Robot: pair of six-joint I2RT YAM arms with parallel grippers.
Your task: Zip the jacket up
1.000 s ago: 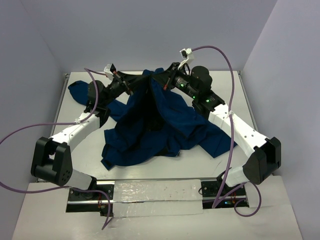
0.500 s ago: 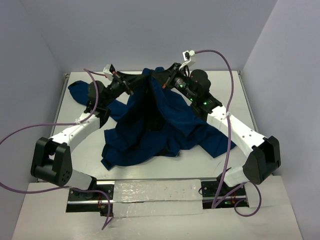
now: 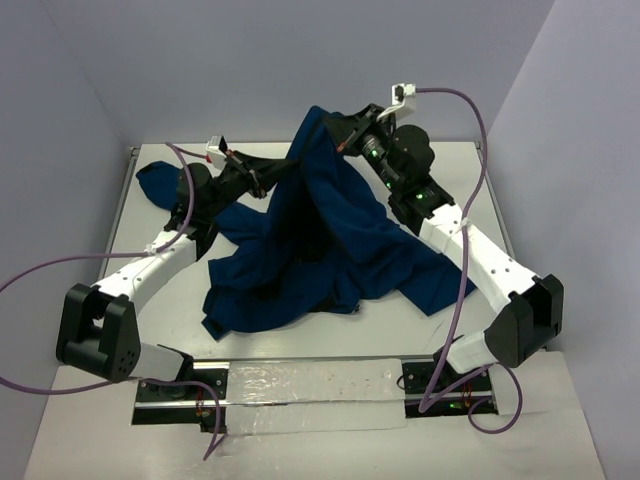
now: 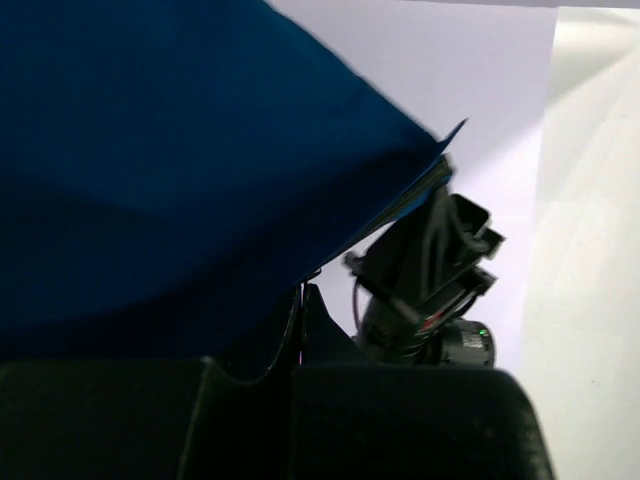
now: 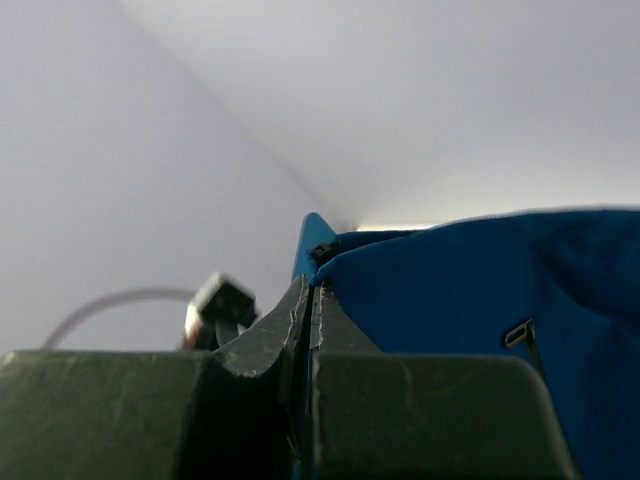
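The navy-blue jacket (image 3: pixel 330 235) lies heaped on the table, its front pulled up into a peak at the back. My right gripper (image 3: pixel 335 128) is shut on the jacket's raised top edge and holds it high. In the right wrist view (image 5: pixel 312 290) its jaws pinch blue fabric (image 5: pixel 480 290) with the black zipper end just above them. My left gripper (image 3: pixel 272 180) is shut on the jacket's edge lower and to the left. In the left wrist view (image 4: pixel 300 295) blue cloth (image 4: pixel 150 150) fills the upper left and the right arm's gripper (image 4: pixel 430 270) shows beyond.
One sleeve (image 3: pixel 158 185) trails to the back left of the white table (image 3: pixel 500 200). Grey walls close in behind and at both sides. Purple cables (image 3: pixel 465 120) loop off both wrists. The arm bases (image 3: pixel 300 385) stand at the near edge.
My right gripper has risen and moved back with the jacket edge, lifting the fabric peak higher. My left gripper has sunk slightly, still holding its edge.
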